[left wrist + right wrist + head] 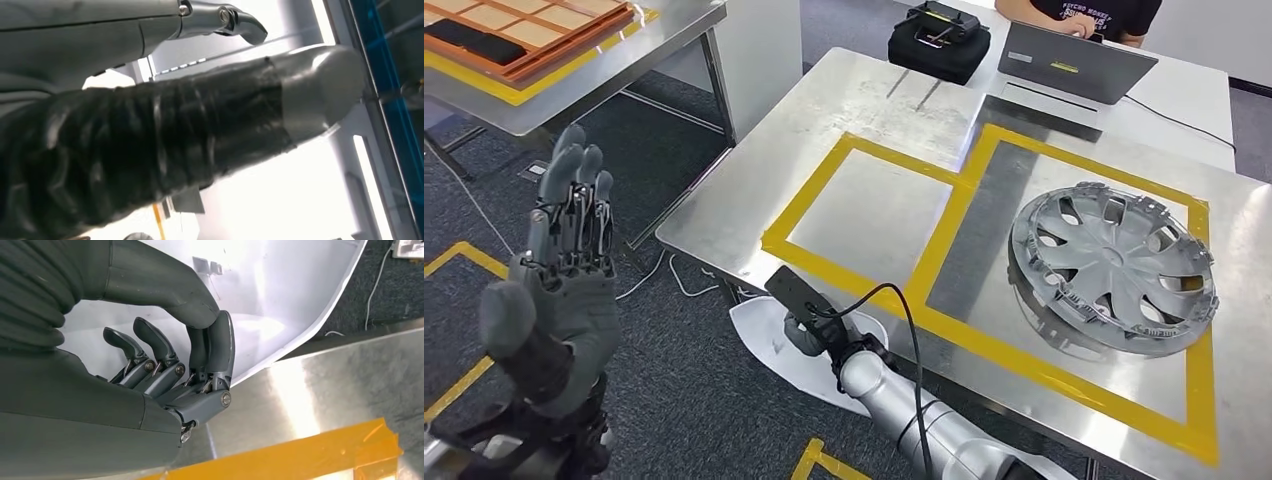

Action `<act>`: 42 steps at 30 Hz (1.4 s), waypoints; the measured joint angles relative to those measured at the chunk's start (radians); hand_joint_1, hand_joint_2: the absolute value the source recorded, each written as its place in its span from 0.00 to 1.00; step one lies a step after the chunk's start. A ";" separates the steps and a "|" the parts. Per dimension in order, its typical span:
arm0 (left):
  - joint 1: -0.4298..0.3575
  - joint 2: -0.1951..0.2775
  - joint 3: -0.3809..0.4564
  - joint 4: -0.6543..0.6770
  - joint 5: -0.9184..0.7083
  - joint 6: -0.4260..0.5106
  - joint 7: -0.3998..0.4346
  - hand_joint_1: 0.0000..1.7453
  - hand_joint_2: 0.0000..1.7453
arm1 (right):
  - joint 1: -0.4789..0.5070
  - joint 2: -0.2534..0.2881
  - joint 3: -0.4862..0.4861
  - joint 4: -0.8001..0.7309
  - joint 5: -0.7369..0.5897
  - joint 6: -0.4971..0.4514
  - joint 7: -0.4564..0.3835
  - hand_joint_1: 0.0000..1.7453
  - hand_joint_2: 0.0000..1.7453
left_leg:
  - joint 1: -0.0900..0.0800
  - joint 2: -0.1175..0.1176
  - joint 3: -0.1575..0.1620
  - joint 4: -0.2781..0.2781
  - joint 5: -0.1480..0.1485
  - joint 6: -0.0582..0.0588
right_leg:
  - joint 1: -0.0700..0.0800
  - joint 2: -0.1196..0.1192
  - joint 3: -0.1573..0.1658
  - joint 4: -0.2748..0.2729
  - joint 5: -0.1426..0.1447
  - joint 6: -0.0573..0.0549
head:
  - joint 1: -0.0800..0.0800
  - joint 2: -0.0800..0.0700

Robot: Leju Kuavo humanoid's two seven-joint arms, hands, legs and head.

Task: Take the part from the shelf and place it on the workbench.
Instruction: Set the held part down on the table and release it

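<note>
Worktop (874,110): brushed steel, shiny, w/ yellow tape (944,250) marking two rectangular bays side by side. Landmark = the tape.

White part (769,345), a curved plastic panel, sits at the worktop's near edge, just outside the tape's near strip, mostly overhanging the floor. R hand (809,330) is at it: in the wrist view the thumb and fingers (150,347) are on the same side of the part, thumb tip meeting index fingertip in front of its white face, tape strip just beside. Silver R arm w/ black cable runs back from there.

Inside the larger taped bay: a silver wheel cover (1114,265), lying flat. Smaller bay is bare steel.

Beyond the tape's far side: black bag (939,40) on the worktop's far end, grey laptop (1074,65) on a white desk, a person's arms (1074,20) at it.

L hand (559,290) raised well clear of the tape, over dark grey carpet (654,150), fingers straight & apart, holding nothing. L wrist view: blurred close-up of the thumb, bright ceiling lights behind.

Far from the tape, across the carpet: another steel table w/ orange tray (524,30). Yellow floor tape (454,265) on carpet.
</note>
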 joint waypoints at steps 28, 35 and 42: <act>0.040 0.000 0.025 -0.006 0.066 0.016 -0.063 0.00 0.00 | -0.026 -0.028 -0.034 -0.036 -0.025 -0.007 0.023 1.00 1.00 | -0.022 0.003 -0.046 -0.042 0.067 0.006 | 0.004 0.009 0.229 -0.107 -0.016 -0.013 | -0.025 0.000; 0.045 0.000 0.025 -0.004 0.062 0.018 -0.070 0.00 0.00 | 0.003 -0.043 -0.035 -0.031 -0.028 -0.011 0.020 1.00 1.00 | -0.017 -0.010 0.134 -0.102 -0.031 0.012 | -0.005 0.011 -0.049 0.090 -0.145 0.002 | -0.001 0.000; 0.052 0.000 0.024 -0.004 0.031 0.021 -0.073 0.00 0.00 | -0.002 -0.044 -0.035 -0.031 -0.031 -0.012 0.018 0.75 1.00 | -0.010 -0.021 0.240 -0.049 -0.126 -0.027 | 0.003 0.003 -0.032 -0.163 0.221 -0.034 | 0.008 0.000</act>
